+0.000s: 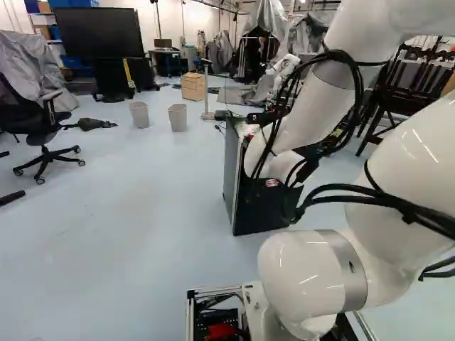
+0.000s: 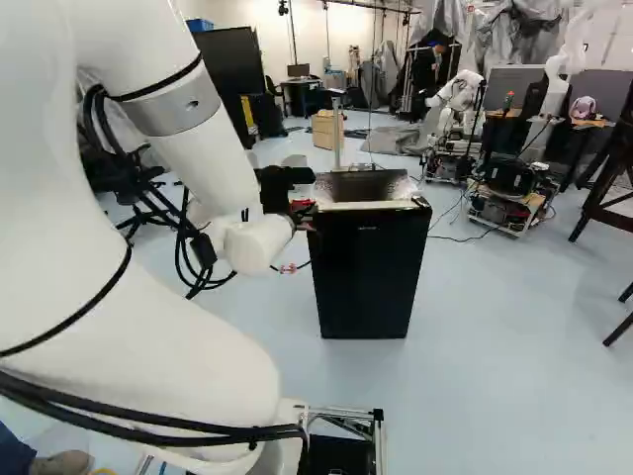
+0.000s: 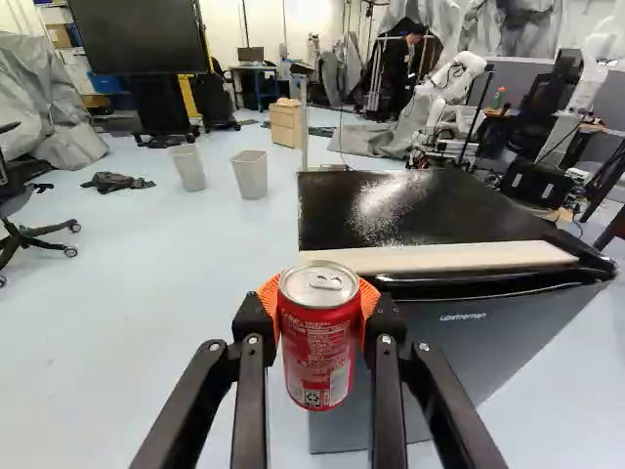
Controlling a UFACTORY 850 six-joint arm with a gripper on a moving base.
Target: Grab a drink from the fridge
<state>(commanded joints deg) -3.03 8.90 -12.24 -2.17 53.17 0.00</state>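
Premises are a robotics lab: another robot [image 2: 459, 93], white and jointed; grey draped sheeting [image 3: 68, 147]; large black flat screen [image 1: 89, 32] noted.

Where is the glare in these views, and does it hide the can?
Wrist view: a pale, speckled shine on the black fridge top, none hiding the red can between the fingers; left base view: thin bright streaks on the white arm; right base view: pale shine on the fridge top.

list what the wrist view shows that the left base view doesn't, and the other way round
Only the wrist view shows the orange pads, shut on the red can from both sides. Only the left base view shows the white arm and its black cables. Both show the fridge, two bins, big screen and wooden drawers.
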